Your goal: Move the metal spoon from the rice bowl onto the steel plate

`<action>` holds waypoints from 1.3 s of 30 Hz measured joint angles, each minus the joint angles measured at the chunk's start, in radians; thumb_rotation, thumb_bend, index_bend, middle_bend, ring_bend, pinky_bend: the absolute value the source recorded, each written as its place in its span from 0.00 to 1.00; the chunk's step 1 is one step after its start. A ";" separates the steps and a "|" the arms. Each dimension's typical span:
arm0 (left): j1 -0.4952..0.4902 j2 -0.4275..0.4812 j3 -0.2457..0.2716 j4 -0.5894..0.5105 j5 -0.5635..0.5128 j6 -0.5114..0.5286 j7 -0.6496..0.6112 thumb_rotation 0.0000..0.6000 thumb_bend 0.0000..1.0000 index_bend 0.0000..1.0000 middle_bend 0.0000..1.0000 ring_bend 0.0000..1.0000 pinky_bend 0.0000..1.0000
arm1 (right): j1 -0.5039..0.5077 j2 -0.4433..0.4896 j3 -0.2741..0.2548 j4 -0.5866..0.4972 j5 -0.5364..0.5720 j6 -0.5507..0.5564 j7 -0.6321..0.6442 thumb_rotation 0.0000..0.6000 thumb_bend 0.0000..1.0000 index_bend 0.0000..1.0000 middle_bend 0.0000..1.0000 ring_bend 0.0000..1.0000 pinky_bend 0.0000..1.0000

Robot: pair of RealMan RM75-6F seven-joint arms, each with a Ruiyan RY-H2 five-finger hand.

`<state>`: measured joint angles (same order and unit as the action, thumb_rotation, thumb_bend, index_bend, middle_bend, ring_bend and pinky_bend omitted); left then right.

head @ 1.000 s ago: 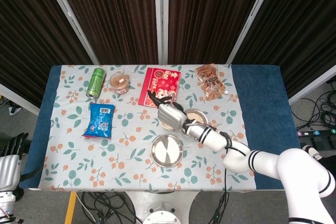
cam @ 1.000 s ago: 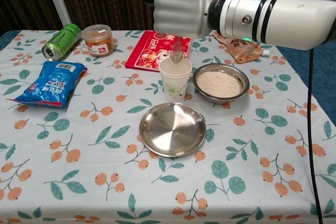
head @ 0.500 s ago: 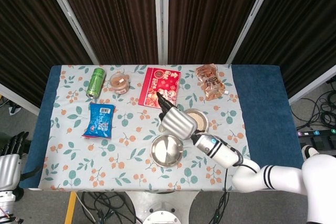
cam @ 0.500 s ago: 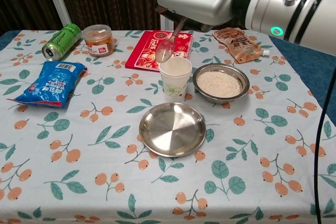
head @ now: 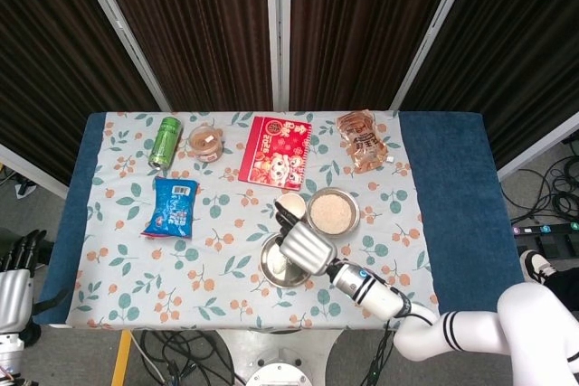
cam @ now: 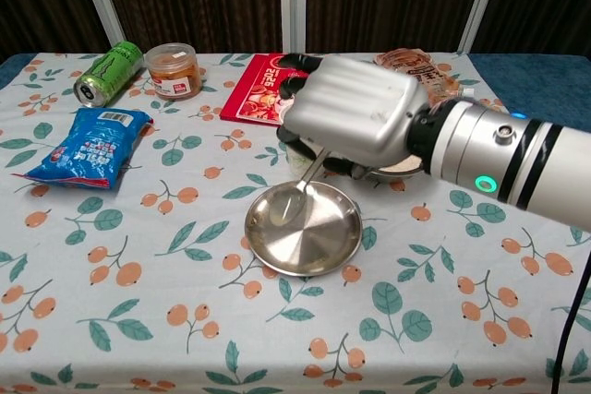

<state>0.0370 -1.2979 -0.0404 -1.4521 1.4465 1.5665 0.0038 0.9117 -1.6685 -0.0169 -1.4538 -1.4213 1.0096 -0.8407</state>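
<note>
My right hand holds the metal spoon by its handle, low over the steel plate. The spoon's bowl sits at or just above the plate's left part; I cannot tell if it touches. In the head view the right hand covers the steel plate's right side. The rice bowl stands behind the plate, mostly hidden by the hand in the chest view. My left hand hangs off the table's left edge, fingers apart, holding nothing.
A paper cup stands left of the rice bowl. Further back lie a red booklet, a green can, a small jar, a blue snack bag and a brown pouch.
My right hand has come down and toward the table's front with the spoon, from above the paper cup to just over the steel plate.
</note>
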 measured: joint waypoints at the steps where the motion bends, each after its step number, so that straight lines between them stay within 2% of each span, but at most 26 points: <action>1: 0.000 -0.001 0.000 0.002 0.001 0.000 -0.002 1.00 0.06 0.12 0.18 0.12 0.21 | -0.001 -0.008 -0.002 0.008 0.000 -0.005 -0.001 1.00 0.33 0.55 0.50 0.17 0.01; 6: 0.004 -0.008 0.001 0.016 0.002 0.002 -0.015 1.00 0.06 0.12 0.18 0.12 0.21 | -0.013 -0.062 -0.006 0.072 0.014 -0.042 -0.012 1.00 0.33 0.49 0.47 0.15 0.00; 12: 0.012 -0.013 0.005 0.031 0.002 0.006 -0.030 1.00 0.06 0.12 0.18 0.12 0.21 | -0.027 -0.089 0.001 0.108 0.037 -0.068 -0.027 1.00 0.32 0.21 0.31 0.04 0.00; 14: 0.013 -0.014 0.005 0.033 0.003 0.007 -0.032 1.00 0.06 0.12 0.18 0.12 0.21 | -0.029 -0.086 0.003 0.102 0.039 -0.071 -0.031 1.00 0.31 0.15 0.27 0.01 0.00; 20: 0.009 -0.009 0.002 0.028 0.005 0.005 -0.029 1.00 0.06 0.12 0.18 0.12 0.21 | -0.041 -0.042 0.014 0.037 0.019 -0.039 -0.031 1.00 0.30 0.12 0.24 0.01 0.00; 26: -0.004 -0.002 -0.006 0.022 0.007 -0.008 -0.021 1.00 0.06 0.12 0.18 0.12 0.21 | -0.105 0.113 0.018 -0.127 -0.039 0.110 0.014 1.00 0.31 0.17 0.29 0.08 0.04; 31: -0.020 -0.003 -0.010 0.017 0.016 -0.018 -0.011 1.00 0.06 0.12 0.18 0.12 0.21 | -0.246 0.313 0.001 -0.250 -0.032 0.272 0.096 1.00 0.31 0.20 0.28 0.08 0.06; 34: -0.031 -0.003 -0.011 0.009 0.023 -0.028 0.001 1.00 0.06 0.12 0.18 0.12 0.21 | -0.336 0.400 -0.014 -0.272 -0.011 0.351 0.198 1.00 0.31 0.18 0.23 0.06 0.06; 39: -0.050 0.003 -0.014 -0.022 0.033 -0.040 0.026 1.00 0.06 0.12 0.18 0.12 0.21 | -0.486 0.474 -0.040 -0.264 0.016 0.469 0.422 1.00 0.31 0.11 0.18 0.02 0.05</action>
<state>-0.0125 -1.2952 -0.0540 -1.4737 1.4799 1.5260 0.0299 0.4258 -1.1941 -0.0573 -1.7180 -1.4054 1.4784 -0.4190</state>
